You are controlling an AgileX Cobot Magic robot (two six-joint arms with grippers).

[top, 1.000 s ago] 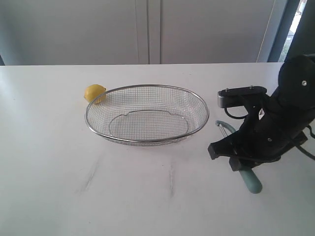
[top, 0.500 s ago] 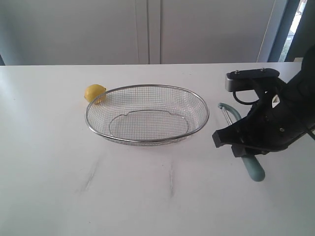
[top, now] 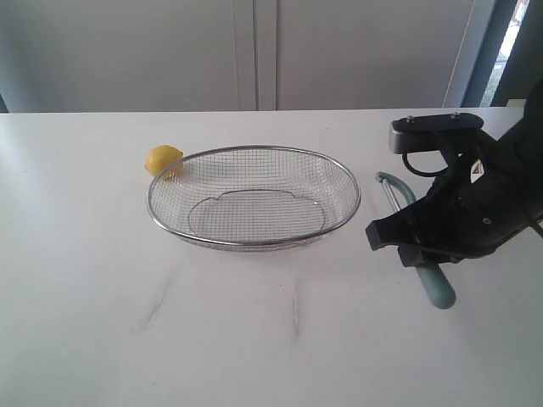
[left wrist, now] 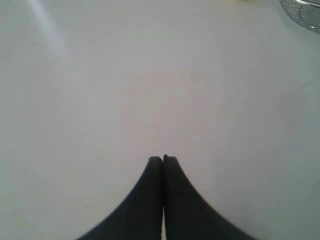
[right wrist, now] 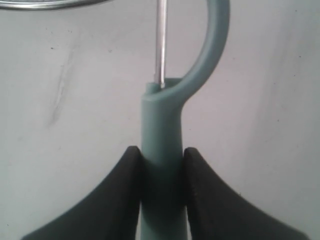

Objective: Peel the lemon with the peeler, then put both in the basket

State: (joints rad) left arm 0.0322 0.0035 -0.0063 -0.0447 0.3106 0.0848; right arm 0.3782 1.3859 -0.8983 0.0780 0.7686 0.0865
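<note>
The lemon (top: 162, 160) rests on the table against the outside of the wire basket's (top: 254, 148) far left rim. The basket holds nothing. To its right, my right gripper (top: 416, 250) is shut on the pale teal handle of the peeler (top: 439, 291), whose curved head (top: 392, 184) points toward the back. In the right wrist view the black fingers (right wrist: 132, 165) clamp the peeler handle (right wrist: 161, 125) from both sides, the gripper (right wrist: 161, 152) just behind the head. My left gripper (left wrist: 163, 159) is shut on nothing over bare table; the exterior view does not show it.
The white table (top: 85, 297) carries faint grey scuff marks in front of the basket. A corner of the basket mesh (left wrist: 302, 12) shows in the left wrist view, and its rim (right wrist: 50, 6) in the right wrist view. A grey wall stands behind.
My right arm has risen and shifted to the right with the peeler in its grip; most of that happened early, with only a slight drift since. Lemon and basket have not moved.
</note>
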